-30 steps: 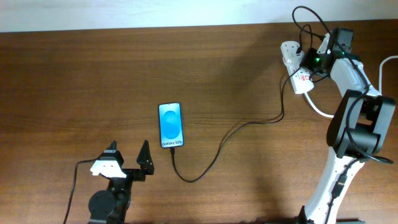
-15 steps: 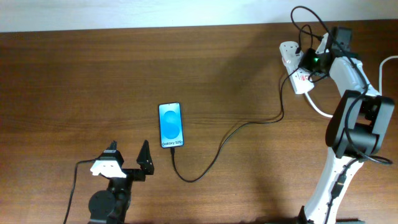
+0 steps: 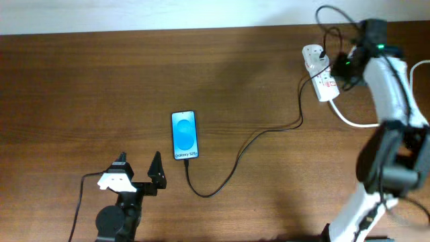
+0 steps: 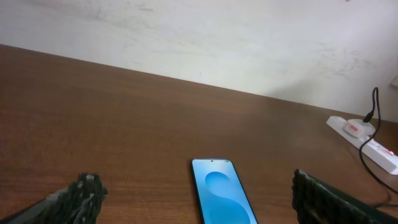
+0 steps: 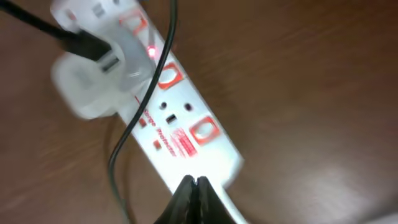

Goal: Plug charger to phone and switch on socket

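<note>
The phone (image 3: 185, 134) lies flat and face up on the tabletop (image 3: 80, 87), its blue screen lit. The charger (image 3: 228, 171) meets the phone's near edge, loops out to the phone's right and runs away towards the far right. The socket (image 3: 321, 77) lies at that end, well apart from the phone and far to its right. A white adapter (image 5: 93, 81) is seated in the socket, with a red glow beside it. The left hand (image 3: 139, 163) sits just on the near side of the phone, slightly to its left, fingers spread wide and holding nothing. The right hand (image 5: 194, 185), far to the right of the phone, is above the socket's end, fingers pressed together, nothing between them.
</note>
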